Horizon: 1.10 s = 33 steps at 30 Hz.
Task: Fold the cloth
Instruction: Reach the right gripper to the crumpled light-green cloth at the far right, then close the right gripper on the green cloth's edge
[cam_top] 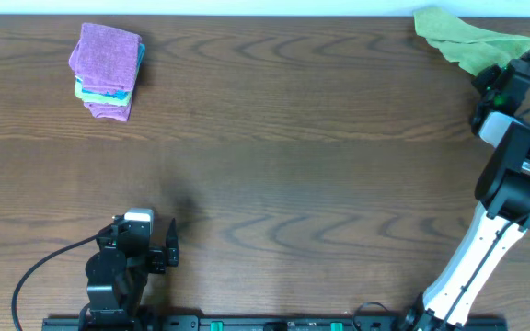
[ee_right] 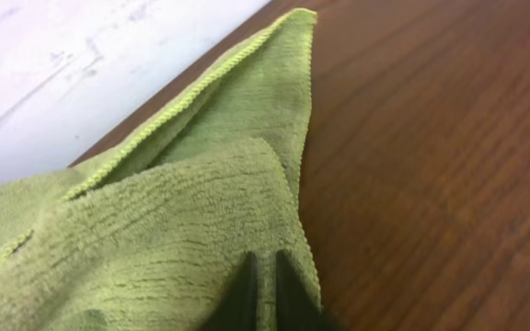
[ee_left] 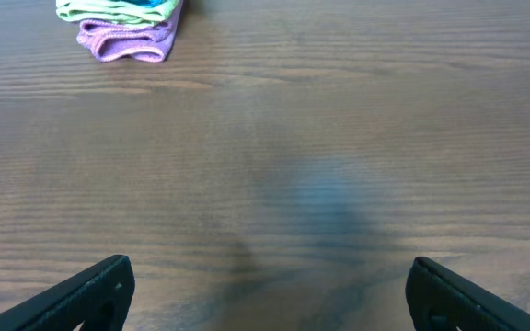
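Note:
A green cloth (cam_top: 463,39) lies crumpled at the table's far right corner. My right gripper (cam_top: 493,81) is at the cloth's near edge. In the right wrist view its fingers (ee_right: 265,276) are shut on a fold of the green cloth (ee_right: 182,211), which fills the lower left of that view. My left gripper (cam_top: 151,246) rests near the front left, far from the cloth. In the left wrist view its fingers (ee_left: 265,294) are wide apart and empty over bare wood.
A stack of folded cloths, purple on top (cam_top: 107,72), sits at the far left; its near edge shows in the left wrist view (ee_left: 122,23). A white wall runs along the table's far edge (ee_right: 81,64).

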Each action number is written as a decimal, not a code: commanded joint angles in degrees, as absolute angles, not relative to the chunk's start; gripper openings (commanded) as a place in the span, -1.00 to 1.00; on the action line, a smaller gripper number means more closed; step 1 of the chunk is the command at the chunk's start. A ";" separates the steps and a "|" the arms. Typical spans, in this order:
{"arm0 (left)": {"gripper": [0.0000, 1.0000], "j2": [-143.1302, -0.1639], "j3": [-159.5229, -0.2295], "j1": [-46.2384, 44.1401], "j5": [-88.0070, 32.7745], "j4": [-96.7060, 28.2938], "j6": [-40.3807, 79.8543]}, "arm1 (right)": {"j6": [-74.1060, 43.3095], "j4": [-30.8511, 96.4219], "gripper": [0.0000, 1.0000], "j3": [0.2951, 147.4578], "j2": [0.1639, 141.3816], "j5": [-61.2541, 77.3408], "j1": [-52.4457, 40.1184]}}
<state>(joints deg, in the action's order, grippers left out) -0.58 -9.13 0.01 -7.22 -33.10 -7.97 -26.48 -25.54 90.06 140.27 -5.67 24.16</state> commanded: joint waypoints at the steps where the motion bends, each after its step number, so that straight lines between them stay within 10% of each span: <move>1: 0.91 -0.21 -8.73 0.36 -7.05 -33.10 -8.60 | -26.02 -25.80 -0.98 91.13 142.56 -5.54 23.66; 33: 0.91 -0.21 -8.73 0.36 -7.05 -33.10 -8.60 | -23.00 7.27 -0.98 91.13 134.85 20.93 23.57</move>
<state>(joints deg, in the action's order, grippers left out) -0.58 -9.13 0.01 -7.22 -33.10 -7.97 -23.59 4.43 93.49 135.90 15.92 24.12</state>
